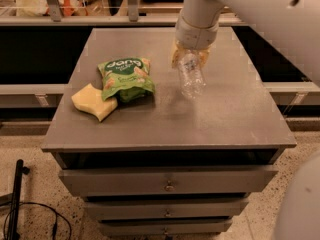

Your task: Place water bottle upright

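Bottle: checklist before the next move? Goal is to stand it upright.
1. Tool grips the bottle at its top end, above the middle of the table: ok.
2. Narrow end up, base down: ok. The cap is hidden in the tool.
3. Bottle vertical: not ok, it looks tilted far over.
4. Base resting on the table: cannot tell.
5. Bare table under and around the base: ok.
6. Bag and sponge lie apart from the bottle, off to one side: ok.
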Tool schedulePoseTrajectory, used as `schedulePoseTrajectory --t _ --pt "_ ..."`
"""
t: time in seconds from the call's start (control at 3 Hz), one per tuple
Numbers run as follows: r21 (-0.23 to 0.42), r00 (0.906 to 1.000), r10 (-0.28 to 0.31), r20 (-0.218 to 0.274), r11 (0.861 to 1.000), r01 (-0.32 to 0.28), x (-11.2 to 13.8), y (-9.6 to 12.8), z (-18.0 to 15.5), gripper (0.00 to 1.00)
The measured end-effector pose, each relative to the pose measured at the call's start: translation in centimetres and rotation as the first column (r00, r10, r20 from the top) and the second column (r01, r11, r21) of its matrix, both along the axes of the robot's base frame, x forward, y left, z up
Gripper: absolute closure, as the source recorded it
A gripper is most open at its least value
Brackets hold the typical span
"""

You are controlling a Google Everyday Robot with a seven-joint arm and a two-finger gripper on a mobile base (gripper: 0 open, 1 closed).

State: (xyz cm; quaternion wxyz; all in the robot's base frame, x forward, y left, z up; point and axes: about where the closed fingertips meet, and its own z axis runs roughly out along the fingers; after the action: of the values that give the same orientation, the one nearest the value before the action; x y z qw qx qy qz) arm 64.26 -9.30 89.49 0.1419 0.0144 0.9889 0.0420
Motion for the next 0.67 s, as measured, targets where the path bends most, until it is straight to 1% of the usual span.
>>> schedulePoseTrajectory --t 0.33,0.67 --pt "0.137 0.9776 0.156 0.142 0.975 -0.175 -2.5 1.2 2.8 1.00" --pt "0.281 0.9226 0.225 0.313 0.906 -0.317 -3.7 2.6 5.2 1.00"
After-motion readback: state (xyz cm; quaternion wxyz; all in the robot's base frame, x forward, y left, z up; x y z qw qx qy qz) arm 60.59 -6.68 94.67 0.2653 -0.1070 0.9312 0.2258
